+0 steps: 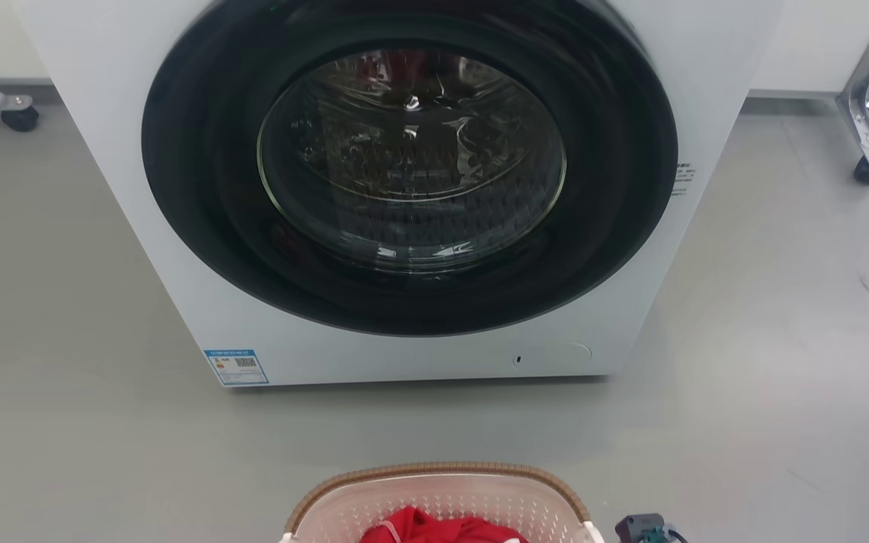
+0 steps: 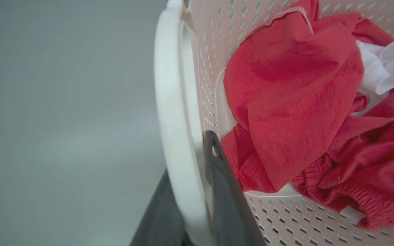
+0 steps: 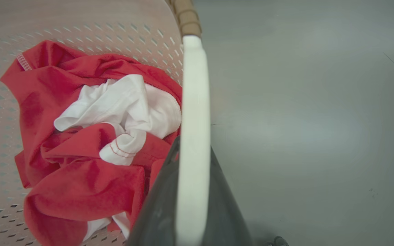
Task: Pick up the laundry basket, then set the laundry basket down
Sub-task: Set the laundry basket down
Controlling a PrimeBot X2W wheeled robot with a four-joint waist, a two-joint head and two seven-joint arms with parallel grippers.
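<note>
Apparently the left end effector [image 2: 190,160] and right end effector [image 3: 193,157] each pinch a handle [image 2: 173,102] of the laundry basket [image 1: 442,471], so next should come one level set-down

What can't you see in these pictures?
- Head view: near half of the laundry basket, cut off by bottom edge.
- Head view: text on washing machine sticker, too small.
- Left wrist view: basket floor, hidden under red clothes.
- Right wrist view: right fingers, inner sides behind white handle.
</note>
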